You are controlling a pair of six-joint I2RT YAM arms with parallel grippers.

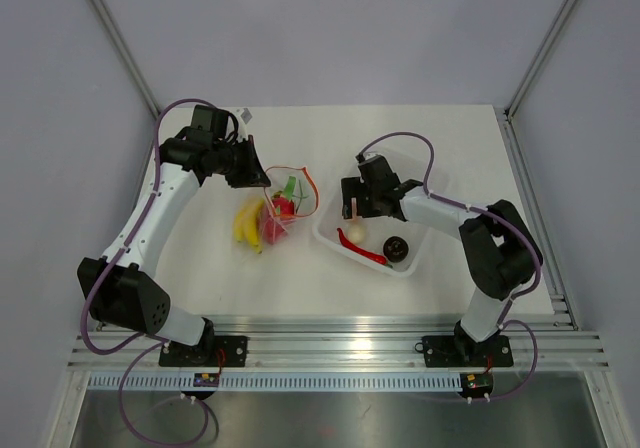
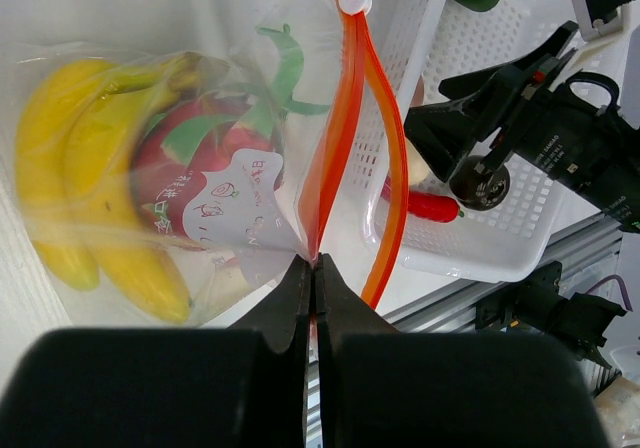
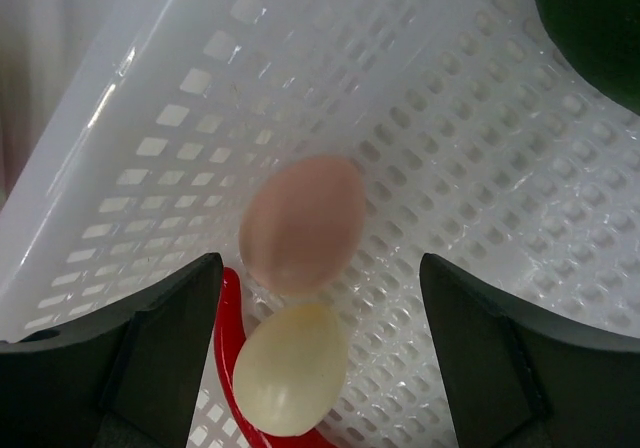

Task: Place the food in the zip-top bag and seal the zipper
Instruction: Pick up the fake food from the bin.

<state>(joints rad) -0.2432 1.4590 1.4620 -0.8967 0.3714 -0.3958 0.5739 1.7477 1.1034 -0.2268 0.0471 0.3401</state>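
The zip-top bag (image 1: 278, 213) lies on the table with the yellow banana (image 1: 247, 226) and the pink-red dragon fruit (image 1: 281, 218) inside. Its orange-red zipper (image 1: 308, 183) stands open in a loop. My left gripper (image 1: 258, 173) is shut on the bag's mouth edge; in the left wrist view (image 2: 313, 266) the zipper strip (image 2: 388, 168) runs up from the jaws. My right gripper (image 1: 352, 211) is open over the tray. In the right wrist view (image 3: 320, 303) it straddles a blurred pinkish egg-shaped piece (image 3: 300, 223) and a whitish piece (image 3: 290, 368) that lies on the red chilli (image 3: 226, 343).
The white perforated tray (image 1: 330, 230) holds the chilli (image 1: 366, 252) and a dark round fruit (image 1: 396, 249). The dark green avocado (image 3: 590, 28) lies at the tray's far end. The tray (image 2: 500, 253) sits right beside the bag's mouth.
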